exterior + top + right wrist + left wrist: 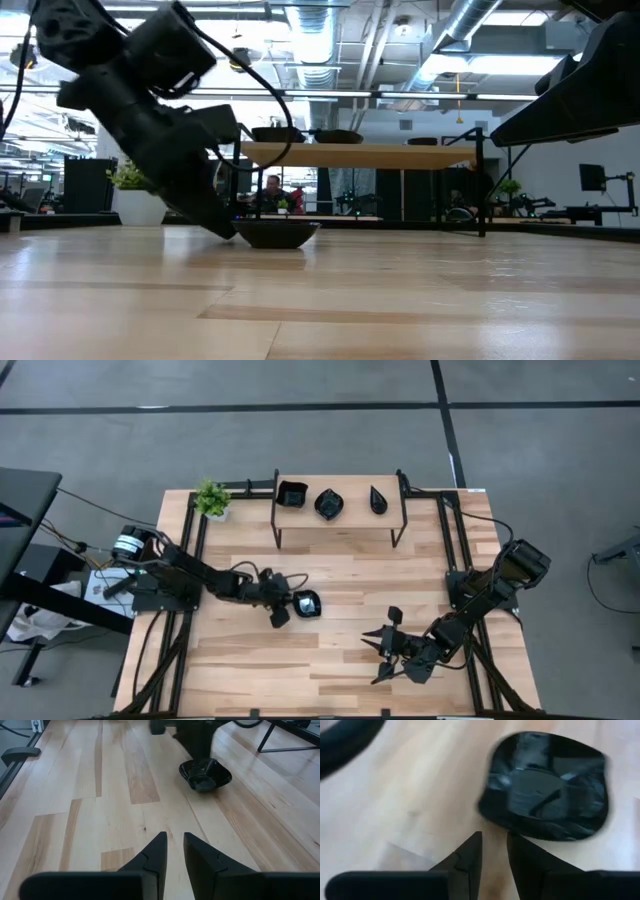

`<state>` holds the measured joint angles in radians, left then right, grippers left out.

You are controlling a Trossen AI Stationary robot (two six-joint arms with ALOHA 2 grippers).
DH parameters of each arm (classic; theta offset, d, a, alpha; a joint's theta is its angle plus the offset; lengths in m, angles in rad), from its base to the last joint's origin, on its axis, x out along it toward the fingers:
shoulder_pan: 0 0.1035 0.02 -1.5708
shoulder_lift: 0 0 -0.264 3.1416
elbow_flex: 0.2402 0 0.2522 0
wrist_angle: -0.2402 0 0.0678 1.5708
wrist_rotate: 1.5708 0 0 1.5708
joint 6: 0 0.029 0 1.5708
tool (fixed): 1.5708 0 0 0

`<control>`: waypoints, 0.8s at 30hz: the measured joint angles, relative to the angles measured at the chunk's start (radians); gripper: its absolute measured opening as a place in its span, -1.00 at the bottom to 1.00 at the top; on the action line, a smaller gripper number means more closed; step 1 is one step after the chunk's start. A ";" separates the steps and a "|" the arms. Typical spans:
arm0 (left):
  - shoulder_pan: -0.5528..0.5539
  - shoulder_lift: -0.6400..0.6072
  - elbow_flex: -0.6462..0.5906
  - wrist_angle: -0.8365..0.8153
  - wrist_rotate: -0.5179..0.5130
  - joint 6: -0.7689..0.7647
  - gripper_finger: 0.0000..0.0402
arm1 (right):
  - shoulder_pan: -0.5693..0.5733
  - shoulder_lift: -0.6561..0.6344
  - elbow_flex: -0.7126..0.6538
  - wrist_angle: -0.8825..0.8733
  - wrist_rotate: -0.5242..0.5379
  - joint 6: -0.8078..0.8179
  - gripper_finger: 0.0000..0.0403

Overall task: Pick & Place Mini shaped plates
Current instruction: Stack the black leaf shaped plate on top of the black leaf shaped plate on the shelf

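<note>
Centre-left of the high view, the left gripper, fingers nearly closed on nothing, sits beside a black dish on the bench (seemingly just placed), so withdrawing likely comes next.

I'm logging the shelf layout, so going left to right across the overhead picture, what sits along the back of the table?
Potted plant → square plate → rounded flower plate → teardrop plate, the three plates on the raised shelf.
</note>
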<state>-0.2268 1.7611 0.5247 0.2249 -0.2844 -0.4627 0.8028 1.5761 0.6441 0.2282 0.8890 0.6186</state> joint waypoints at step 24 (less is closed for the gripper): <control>0.082 -0.091 0.014 0.015 -0.054 0.348 -0.54 | 0.001 0.000 0.000 -0.007 0.000 0.000 -0.71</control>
<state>-0.1443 1.6704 0.5385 0.2396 -0.3383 -0.1144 0.8036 1.5761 0.6441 0.2211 0.8894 0.6189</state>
